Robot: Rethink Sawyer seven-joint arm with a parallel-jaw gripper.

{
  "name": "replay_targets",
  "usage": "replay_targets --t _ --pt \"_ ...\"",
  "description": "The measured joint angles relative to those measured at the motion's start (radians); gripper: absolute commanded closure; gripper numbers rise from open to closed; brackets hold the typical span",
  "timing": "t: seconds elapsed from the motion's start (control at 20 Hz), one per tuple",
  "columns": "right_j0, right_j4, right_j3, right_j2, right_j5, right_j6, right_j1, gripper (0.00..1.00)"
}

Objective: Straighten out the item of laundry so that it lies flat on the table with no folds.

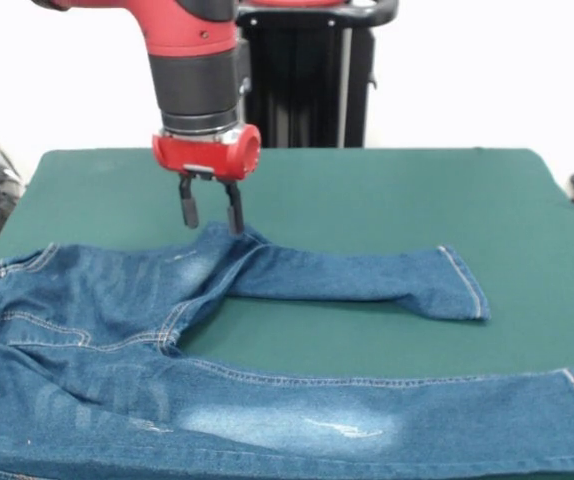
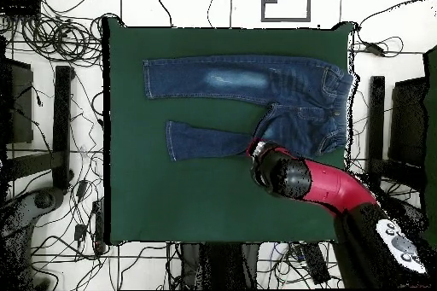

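The blue denim jeans (image 1: 117, 300) lie on the dark green table (image 1: 387, 190), waist at the left edge. The near leg runs straight to the right. The far leg is shorter, angles off from the crotch, and ends at a hem (image 1: 464, 285). My gripper (image 1: 211, 218) is open and empty. It points down at the far edge of the jeans where the far leg bends, its tips at or just above the denim. In the overhead view the jeans (image 2: 290, 91) lie on the table (image 2: 213, 202) with the waist to the right. There the gripper (image 2: 255, 148) sits by the shorter leg's thigh.
The black pedestal (image 1: 307, 80) stands behind the table's far edge. My red arm (image 2: 316, 183) reaches in from the lower right of the overhead view. Cables (image 2: 51, 40) lie on the floor around the table. Bare green cloth spreads right of and behind the jeans.
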Motion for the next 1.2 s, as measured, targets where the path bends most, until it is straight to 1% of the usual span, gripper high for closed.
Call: replay_targets --t 0.05,0.1,0.2,0.25,0.35,0.4,0.55,0.6,0.85,0.9,1.2 --pt "0.013 0.002 -0.003 -0.008 0.000 0.000 0.000 0.00" --pt "0.047 0.008 -0.013 -0.032 0.006 0.000 0.000 0.00" --pt "0.074 0.016 -0.024 -0.053 0.017 0.000 0.000 0.00" --pt "0.103 0.027 -0.038 -0.073 0.037 0.000 0.001 0.00" --pt "0.128 0.038 -0.052 -0.090 0.061 0.000 0.001 0.00" --pt "0.172 0.057 -0.082 -0.122 0.109 0.000 0.001 0.00" --pt "0.206 0.075 -0.107 -0.146 0.146 0.000 0.002 0.00" --pt "0.230 0.090 -0.127 -0.166 0.166 0.000 0.002 0.00" --pt "0.274 0.120 -0.162 -0.213 0.171 0.003 0.008 0.00" --pt "0.288 0.132 -0.178 -0.236 0.171 0.007 0.018 0.00" --pt "0.299 0.168 -0.213 -0.278 0.171 0.008 0.051 0.00"
